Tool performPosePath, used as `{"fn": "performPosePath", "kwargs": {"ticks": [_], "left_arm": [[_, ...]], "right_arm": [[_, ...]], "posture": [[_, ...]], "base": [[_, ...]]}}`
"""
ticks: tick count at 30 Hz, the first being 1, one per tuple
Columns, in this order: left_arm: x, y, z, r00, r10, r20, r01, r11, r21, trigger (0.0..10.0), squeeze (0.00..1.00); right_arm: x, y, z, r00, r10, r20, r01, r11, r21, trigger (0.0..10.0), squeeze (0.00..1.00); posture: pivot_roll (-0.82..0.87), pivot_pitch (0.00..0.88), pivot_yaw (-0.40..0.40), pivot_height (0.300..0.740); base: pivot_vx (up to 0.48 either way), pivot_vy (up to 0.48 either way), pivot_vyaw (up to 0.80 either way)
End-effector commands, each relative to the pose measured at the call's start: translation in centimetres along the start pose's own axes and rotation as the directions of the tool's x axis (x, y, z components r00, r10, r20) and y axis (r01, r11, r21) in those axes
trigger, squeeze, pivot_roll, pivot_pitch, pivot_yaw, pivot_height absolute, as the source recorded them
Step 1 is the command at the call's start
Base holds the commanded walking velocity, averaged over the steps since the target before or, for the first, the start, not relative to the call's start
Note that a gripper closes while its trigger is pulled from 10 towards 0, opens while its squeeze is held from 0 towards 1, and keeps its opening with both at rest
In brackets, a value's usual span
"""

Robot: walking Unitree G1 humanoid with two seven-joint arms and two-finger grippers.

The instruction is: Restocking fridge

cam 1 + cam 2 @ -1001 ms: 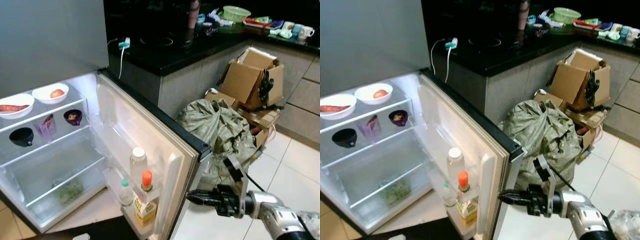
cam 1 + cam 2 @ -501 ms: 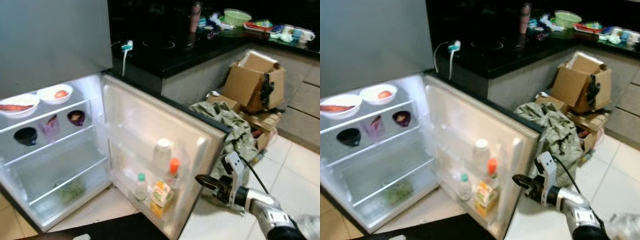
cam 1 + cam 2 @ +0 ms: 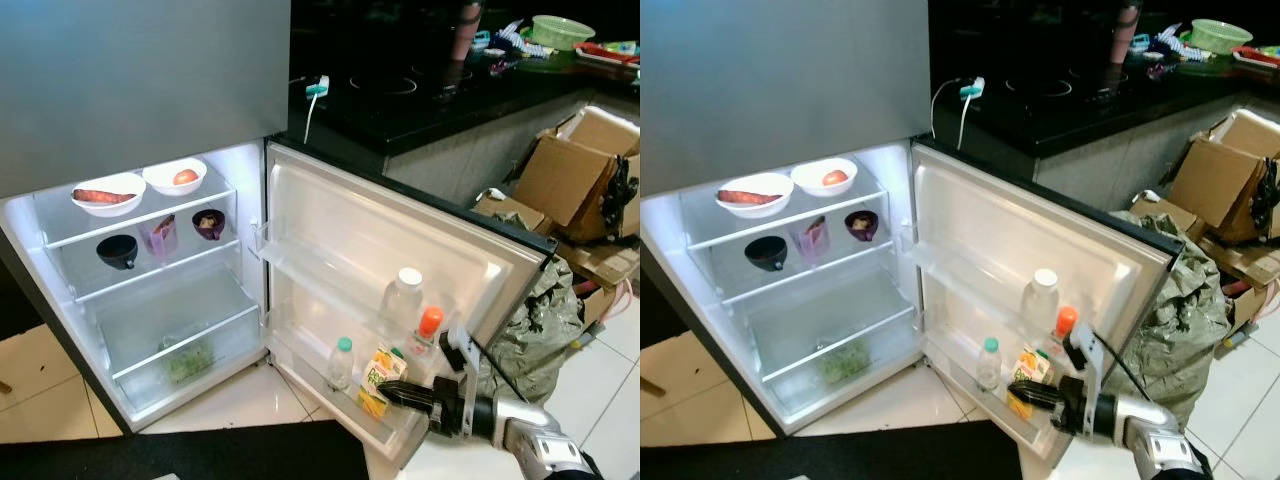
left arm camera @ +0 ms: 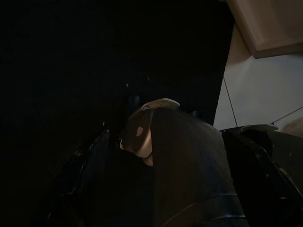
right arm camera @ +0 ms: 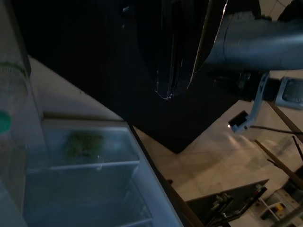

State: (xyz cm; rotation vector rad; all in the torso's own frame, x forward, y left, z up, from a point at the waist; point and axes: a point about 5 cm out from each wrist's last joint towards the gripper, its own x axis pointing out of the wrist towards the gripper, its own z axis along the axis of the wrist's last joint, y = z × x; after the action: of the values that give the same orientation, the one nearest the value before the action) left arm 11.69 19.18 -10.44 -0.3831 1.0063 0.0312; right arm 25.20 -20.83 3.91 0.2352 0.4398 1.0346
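The right gripper (image 3: 392,394) hovered at the fridge door's (image 3: 330,225) lower shelf, beside the juice carton (image 3: 377,375); fingers closed.

Head stereo pair looks down, both sharing open fridge (image 3: 180,260); wrist cameras close, dark, aimed low.

Two white bowls (image 3: 108,193), two dark cups (image 3: 117,250), three bottles (image 3: 401,300), one juice carton (image 3: 375,378).

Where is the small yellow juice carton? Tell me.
The small yellow juice carton stands in the open fridge door's bottom shelf, between a green-capped bottle and an orange-capped bottle.
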Motion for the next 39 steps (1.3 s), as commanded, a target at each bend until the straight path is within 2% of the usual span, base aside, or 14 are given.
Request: {"fn": "performPosePath", "kwargs": {"ticks": [1,11,13,14,17,18,21,22,24,26,27,29,31,39], "left_arm": [[-0.1,0.1,-0.2,1.0,0.007,-0.009,-0.007,1.0,0.005,10.0,0.0],[-0.1,0.1,-0.4,1.0,0.006,-0.013,-0.006,1.0,0.003,10.0,0.0],[-0.1,0.1,-0.4,1.0,0.006,-0.013,-0.006,1.0,0.003,10.0,0.0],[-0.1,0.1,-0.3,1.0,0.007,-0.012,-0.007,1.0,0.003,10.0,0.0],[-0.1,0.1,-0.3,1.0,0.007,-0.012,-0.007,1.0,0.003,10.0,0.0],[-0.1,0.1,-0.3,1.0,0.009,-0.012,-0.009,1.0,0.004,10.0,0.0],[-0.1,0.1,-0.3,1.0,0.009,-0.012,-0.009,1.0,0.004,10.0,0.0],[-0.1,0.1,-0.3,1.0,0.012,-0.013,-0.012,1.0,0.009,10.0,0.0],[-0.1,0.1,-0.3,1.0,0.012,-0.013,-0.012,1.0,0.009,10.0,0.0],[-0.1,0.2,-0.2,1.0,0.02,-0.016,-0.019,1.0,0.023,10.0,0.0],[-0.1,0.2,-0.2,1.0,0.013,-0.019,-0.013,0.999,0.037,10.0,0.0],[-0.1,0.2,-0.2,1.0,0.013,-0.019,-0.013,0.999,0.037,10.0,0.0],[-0.1,0.2,-0.1,1.0,0.008,-0.019,-0.007,0.999,0.046,10.0,0.0],[0.0,0.1,0.0,1.0,-0.003,-0.021,0.004,0.999,0.047,10.0,0.0]], "right_arm": [[-0.4,-0.1,-0.3,0.999,-0.012,-0.035,0.012,1.0,-0.003,10.0,0.0],[-3.0,-1.3,-2.5,0.976,-0.134,-0.171,0.143,0.989,0.039,10.0,0.0],[-4.1,-1.7,-3.6,0.952,-0.195,-0.235,0.214,0.975,0.06,10.0,0.0],[-5.3,-2.0,-5.2,0.903,-0.282,-0.325,0.321,0.944,0.074,10.0,0.0],[-5.3,-2.0,-5.2,0.903,-0.282,-0.325,0.321,0.944,0.074,10.0,0.0],[-6.6,-2.2,-6.8,0.823,-0.377,-0.424,0.437,0.898,0.05,10.0,0.0],[-6.6,-2.2,-6.8,0.823,-0.377,-0.424,0.437,0.898,0.05,10.0,0.0],[-8.3,-2.4,-8.6,0.7,-0.497,-0.514,0.586,0.81,0.014,10.0,0.0],[-8.3,-2.4,-8.6,0.7,-0.497,-0.514,0.586,0.81,0.014,10.0,0.0],[-10.9,-1.9,-11.6,0.46,-0.665,-0.588,0.8,0.598,-0.051,10.0,0.0],[-11.4,-1.6,-12.4,0.399,-0.698,-0.594,0.847,0.529,-0.053,10.0,0.0],[-11.4,-1.6,-12.4,0.399,-0.698,-0.594,0.847,0.529,-0.053,10.0,0.0],[-11.5,-1.0,-13.4,0.36,-0.713,-0.602,0.874,0.483,-0.05,10.0,0.0],[-10.7,0.1,-15.0,0.347,-0.699,-0.625,0.875,0.481,-0.052,10.0,0.0]], "posture": [[-0.1,0.0,-0.057,0.74],[-0.11,0.0,-0.058,0.74],[-0.1,0.0,-0.06,0.74],[-0.1,0.0,-0.059,0.74],[-0.1,0.0,-0.059,0.74],[-0.1,0.0,-0.059,0.74],[-0.1,0.0,-0.059,0.74],[-0.11,0.0,-0.056,0.74],[-0.11,0.0,-0.056,0.74],[-0.1,0.0,-0.053,0.74],[-0.1,0.0,-0.053,0.74],[-0.1,0.0,-0.053,0.74],[-0.11,0.0,-0.052,0.74],[-0.1,0.0,-0.05,0.74]], "base": [[0.0,0.0,0.0],[0.0,0.0,0.0],[0.0,0.0,0.0],[0.0,0.0,0.0],[0.0,0.0,0.0],[0.0,0.0,0.0],[0.0,0.0,0.0],[0.0,0.0,0.0],[0.0,0.0,0.0],[0.0,0.0,0.0],[0.0,0.0,0.0],[0.0,0.0,0.0],[0.0,-0.126,0.0],[0.0,-0.384,0.0]]}}
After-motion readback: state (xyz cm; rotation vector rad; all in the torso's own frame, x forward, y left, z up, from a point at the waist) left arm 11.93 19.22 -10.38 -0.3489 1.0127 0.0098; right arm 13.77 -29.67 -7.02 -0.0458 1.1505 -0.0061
